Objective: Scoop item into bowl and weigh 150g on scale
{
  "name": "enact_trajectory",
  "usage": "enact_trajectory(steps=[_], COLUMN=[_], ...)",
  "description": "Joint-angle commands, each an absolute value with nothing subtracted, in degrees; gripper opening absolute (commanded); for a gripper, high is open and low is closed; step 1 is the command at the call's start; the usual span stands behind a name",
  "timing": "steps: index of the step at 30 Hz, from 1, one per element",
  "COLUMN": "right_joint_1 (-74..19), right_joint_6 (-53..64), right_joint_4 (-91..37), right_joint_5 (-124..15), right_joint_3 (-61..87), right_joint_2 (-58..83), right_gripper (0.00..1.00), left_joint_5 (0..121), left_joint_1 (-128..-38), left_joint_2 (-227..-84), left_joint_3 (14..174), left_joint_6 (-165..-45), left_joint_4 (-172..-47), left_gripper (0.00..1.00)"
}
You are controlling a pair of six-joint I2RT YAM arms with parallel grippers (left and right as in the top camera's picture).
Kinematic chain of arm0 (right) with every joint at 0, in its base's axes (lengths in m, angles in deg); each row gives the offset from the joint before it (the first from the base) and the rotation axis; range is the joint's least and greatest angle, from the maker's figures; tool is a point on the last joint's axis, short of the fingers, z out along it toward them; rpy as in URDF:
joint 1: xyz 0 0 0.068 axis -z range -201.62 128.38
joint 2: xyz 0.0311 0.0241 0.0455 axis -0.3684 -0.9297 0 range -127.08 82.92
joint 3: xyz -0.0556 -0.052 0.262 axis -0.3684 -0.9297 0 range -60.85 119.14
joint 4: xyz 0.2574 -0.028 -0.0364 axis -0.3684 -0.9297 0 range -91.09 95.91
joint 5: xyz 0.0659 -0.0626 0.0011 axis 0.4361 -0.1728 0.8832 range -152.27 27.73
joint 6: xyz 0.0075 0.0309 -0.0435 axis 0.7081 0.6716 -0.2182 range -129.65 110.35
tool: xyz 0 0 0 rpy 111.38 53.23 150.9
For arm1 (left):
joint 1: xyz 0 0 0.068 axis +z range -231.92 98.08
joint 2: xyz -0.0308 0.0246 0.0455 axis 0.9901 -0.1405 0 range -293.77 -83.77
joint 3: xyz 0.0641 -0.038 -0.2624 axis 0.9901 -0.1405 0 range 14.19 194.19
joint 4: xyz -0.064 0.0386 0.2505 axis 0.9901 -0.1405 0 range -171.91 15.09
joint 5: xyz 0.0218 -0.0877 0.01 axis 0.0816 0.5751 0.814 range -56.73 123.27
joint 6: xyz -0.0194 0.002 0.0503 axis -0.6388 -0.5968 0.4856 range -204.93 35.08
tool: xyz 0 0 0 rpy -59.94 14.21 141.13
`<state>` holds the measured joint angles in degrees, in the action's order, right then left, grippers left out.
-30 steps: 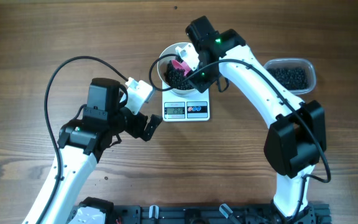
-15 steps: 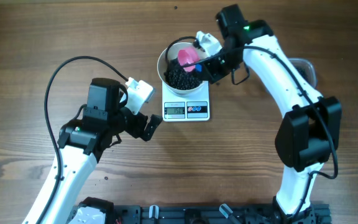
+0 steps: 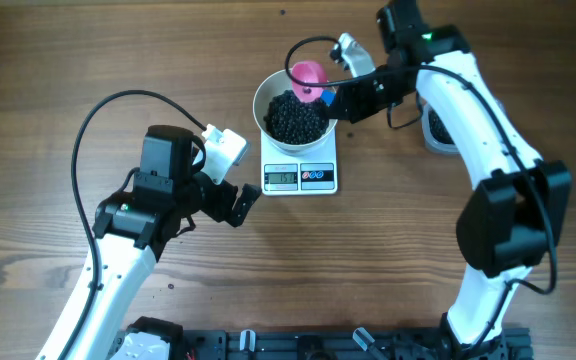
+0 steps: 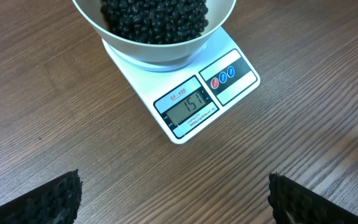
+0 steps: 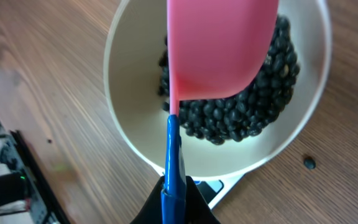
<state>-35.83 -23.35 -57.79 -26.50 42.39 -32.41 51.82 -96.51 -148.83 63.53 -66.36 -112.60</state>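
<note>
Beans (image 3: 295, 117) lie heaped in the bowl (image 3: 264, 95) on the scale (image 4: 188, 107), just ahead of and below your right gripper (image 5: 176, 194), which is clamped on the scoop (image 5: 219, 50) handle; your left gripper (image 4: 174, 202) stands wide apart, just short of the scale. Judge them hard, loose and prone to rolling: lift them only by scoop, never pinched.
</note>
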Motion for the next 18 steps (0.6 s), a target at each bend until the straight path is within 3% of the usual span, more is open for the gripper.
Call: enact_trajectory(steps=[1, 10, 18], right_joint_1=[-33.17, -22.35, -8.34], right_joint_6=[-21.77, -23.45, -27.83], right_joint_4=[-58.23, -66.1, -78.89], right_joint_5=[-20.06, -19.55, -30.53], right_joint_3=[43.57, 43.57, 43.54], right_joint_2=[-26.83, -16.61, -12.19], right_gripper=[0.04, 0.04, 0.04], left_joint_5=[52.72, 52.72, 52.72], left_joint_1=[-96.71, -96.71, -96.71], left_joint_2=[-149.26, -149.26, -149.26], left_joint_3=[62.98, 62.98, 62.98], left_joint_6=[-66.27, -66.25, -66.27], left_joint_4=[-112.45, -112.45, -112.45], left_gripper=[1.0, 1.0, 1.0])
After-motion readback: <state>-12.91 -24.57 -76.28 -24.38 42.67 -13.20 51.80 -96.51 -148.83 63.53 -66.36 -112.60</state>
